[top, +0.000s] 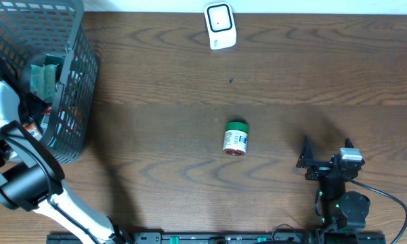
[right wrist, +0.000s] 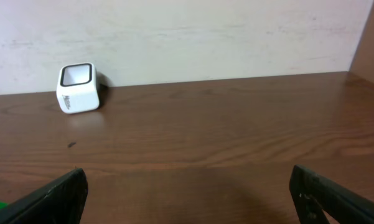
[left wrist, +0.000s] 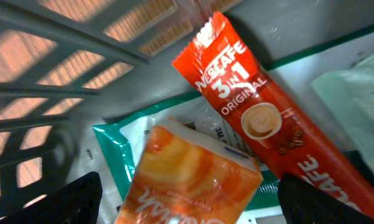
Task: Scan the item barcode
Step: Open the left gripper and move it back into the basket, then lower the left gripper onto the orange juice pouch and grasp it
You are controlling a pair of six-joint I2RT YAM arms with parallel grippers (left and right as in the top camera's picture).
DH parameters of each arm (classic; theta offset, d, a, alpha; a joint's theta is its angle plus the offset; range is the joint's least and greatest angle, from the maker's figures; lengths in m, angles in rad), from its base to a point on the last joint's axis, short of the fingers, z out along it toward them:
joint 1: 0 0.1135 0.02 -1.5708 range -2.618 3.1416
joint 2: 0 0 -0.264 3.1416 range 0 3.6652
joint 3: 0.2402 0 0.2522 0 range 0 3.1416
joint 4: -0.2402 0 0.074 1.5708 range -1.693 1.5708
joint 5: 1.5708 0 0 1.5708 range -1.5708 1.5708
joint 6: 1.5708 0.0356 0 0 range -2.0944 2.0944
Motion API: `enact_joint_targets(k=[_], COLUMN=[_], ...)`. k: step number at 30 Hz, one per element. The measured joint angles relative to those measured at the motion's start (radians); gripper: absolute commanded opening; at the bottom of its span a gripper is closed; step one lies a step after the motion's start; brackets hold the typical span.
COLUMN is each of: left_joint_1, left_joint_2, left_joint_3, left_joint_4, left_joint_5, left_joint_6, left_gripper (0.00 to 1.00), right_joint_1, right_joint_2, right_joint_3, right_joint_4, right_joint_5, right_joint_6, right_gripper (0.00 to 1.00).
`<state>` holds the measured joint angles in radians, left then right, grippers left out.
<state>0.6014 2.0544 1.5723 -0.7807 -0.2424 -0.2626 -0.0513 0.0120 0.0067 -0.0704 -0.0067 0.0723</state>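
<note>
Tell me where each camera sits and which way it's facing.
Overhead: above the table, looking straight down; shows left arm in the basket, right gripper.
Left wrist: inside the basket, facing Nescafe sachet and orange packet; left gripper open at bottom corners.
Right wrist: low over the table, facing back wall and scanner; its fingers at bottom corners.
Shared: overhead and right wrist both show the scanner.

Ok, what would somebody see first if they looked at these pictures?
Probably the bright red coffee stick lying in the grey basket at the left end of the table, with an orange packet beside it. Then the little jar with a green lid, on its side in the middle, and the white scanner at the far edge.
</note>
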Motion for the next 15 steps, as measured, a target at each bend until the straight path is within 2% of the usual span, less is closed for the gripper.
enact_joint_targets(k=[2, 4, 8, 10, 15], left_joint_1=[0.000, 0.000, 0.000, 0.000, 0.000], left_joint_2=[0.006, 0.007, 0.007, 0.007, -0.012], left_joint_3=[-0.003, -0.005, -0.005, -0.005, -0.005], left_joint_4=[0.000, 0.000, 0.000, 0.000, 0.000], left_joint_5=[0.000, 0.001, 0.005, 0.016, 0.055], left_joint_6=[0.001, 0.000, 0.003, 0.000, 0.005], left_gripper=[0.89, 0.80, 0.45, 0.39, 0.38], right_joint_1=[0.000, 0.000, 0.000, 0.000, 0.000], right_joint_2=[0.000, 0.000, 0.000, 0.000, 0.000], right_joint_3=[0.000, 0.000, 0.000, 0.000, 0.000], right_joint_4=[0.000, 0.000, 0.000, 0.000, 0.000], right_joint_5=[0.000, 0.000, 0.000, 0.000, 0.000], right_joint_6=[0.000, 0.000, 0.000, 0.000, 0.000], right_gripper=[0.99, 0.99, 0.99, 0.99, 0.99])
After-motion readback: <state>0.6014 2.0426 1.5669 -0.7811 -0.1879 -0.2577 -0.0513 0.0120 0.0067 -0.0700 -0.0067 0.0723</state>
